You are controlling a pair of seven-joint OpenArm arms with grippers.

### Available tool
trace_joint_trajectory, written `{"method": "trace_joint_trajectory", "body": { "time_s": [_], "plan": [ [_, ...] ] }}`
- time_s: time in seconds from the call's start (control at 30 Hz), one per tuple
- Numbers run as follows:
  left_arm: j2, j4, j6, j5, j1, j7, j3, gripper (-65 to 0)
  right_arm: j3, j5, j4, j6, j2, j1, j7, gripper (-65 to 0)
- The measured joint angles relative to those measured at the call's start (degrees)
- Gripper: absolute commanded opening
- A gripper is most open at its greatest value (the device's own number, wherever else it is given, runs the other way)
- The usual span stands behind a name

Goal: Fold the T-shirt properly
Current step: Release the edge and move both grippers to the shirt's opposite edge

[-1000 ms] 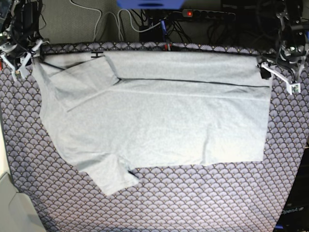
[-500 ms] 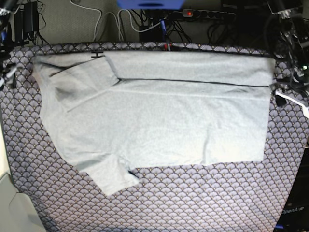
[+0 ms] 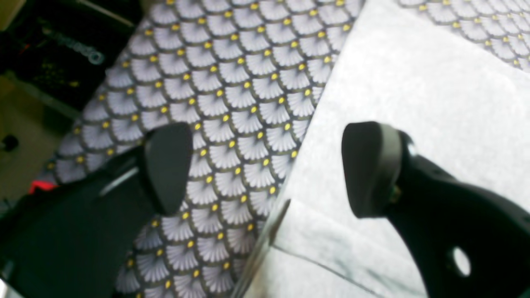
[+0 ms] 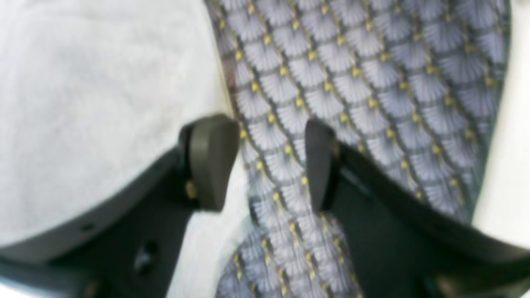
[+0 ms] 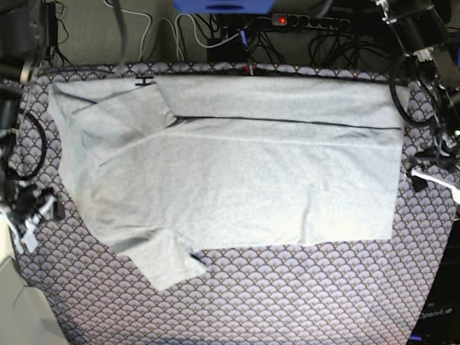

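Both hands have left the far corners of the shirt (image 5: 230, 165) and come down along its two side edges: the right hand (image 5: 29, 215) now hangs at the shirt's left edge, about level with the near sleeve (image 5: 167, 260), and the left hand (image 5: 435, 176) sits just off the right edge, the hem, below the folded strip. Both are released, pads spread, nothing between them; the wrist views show the left hand (image 3: 265, 169) straddling the shirt's edge, one pad over the cloth (image 3: 232, 103) and one over shirt, while the right hand (image 4: 269, 161) straddles the opposite edge in the same way. The shirt lies flat across the middle of the worktop, its far long edge already turned over into a band (image 5: 280, 97) running almost the full width, with the far sleeve (image 5: 118, 115) tucked in on the left. That fold looks finished, so the likely next step is the near long edge, which is untouched and has the near sleeve sticking out past it. Room is good on the near side, a broad stretch of bare cloth; the left and right margins are narrow, with the worktop edge close behind each hand, and cables crowd the far edge.
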Motion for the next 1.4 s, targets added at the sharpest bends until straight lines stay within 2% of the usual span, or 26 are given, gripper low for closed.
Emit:
{"method": "trace_joint_trajectory", "body": {
  "time_s": [0.07, 0.17, 0.23, 0.4, 0.47, 0.6, 0.67, 0.73, 0.8, 1.0, 1.4],
  "plan": [
    [-0.02, -0.17, 0.22, 0.15, -0.28, 0.7, -0.2, -9.6, -3.74, -3.15, -8.15, -0.37, -0.5, 5.18, 3.32, -34.3],
    [0.02, 0.55, 0.17, 0.17, -0.15, 0.63, -0.2, -9.6, -4.98, -8.15, -14.64, -0.59, -3.48, 9.6, 7.78, -34.3],
    [0.07, 0.55, -0.02, 0.0, -0.15, 0.72, -0.13, -9.6, -4.98, -10.8, -15.72, -0.57, -5.2, 10.58, 10.34, -34.3],
    [-0.15, 0.55, 0.0, 0.04, 0.04, 0.83, -0.17, -9.6, -4.92, -13.66, -15.76, -0.55, -8.11, 10.64, 11.47, -34.1],
    [-0.13, 0.55, 0.0, 0.04, 0.04, 0.85, -0.26, -9.6, -5.01, -13.49, -15.87, -2.73, -8.83, 10.32, 14.29, -34.1],
    [-0.11, 0.55, 0.0, 0.04, 0.04, 0.85, -0.24, -9.6, -4.92, -13.64, -15.87, -4.76, -8.28, 10.08, 15.3, -34.1],
    [-0.11, 0.55, 0.0, 0.04, 0.04, 0.85, -0.26, -9.6, -4.85, -13.62, -15.89, -9.7, -8.17, 9.68, 15.89, -34.1],
    [-0.11, 0.55, 0.0, 0.04, 0.04, 0.85, -0.26, -9.6, -4.81, -13.64, -15.96, -13.0, -8.0, 9.29, 17.86, -34.1],
    [-0.11, 0.55, 0.0, 0.04, 0.02, 0.83, -0.26, -9.6, -4.81, -13.14, -15.87, -13.05, -7.63, 8.35, 19.17, -34.2],
    [1.01, 0.17, -0.02, 0.02, -0.13, 0.63, -0.2, -9.6, -4.81, -13.2, -16.02, -13.03, -7.69, 5.33, 18.53, -34.2],
    [1.81, 0.11, 0.02, 0.04, -1.2, 0.68, -0.2, -9.5, -4.76, -13.0, -15.85, -13.07, -8.17, 4.11, 19.47, -34.1]
  ]
}}
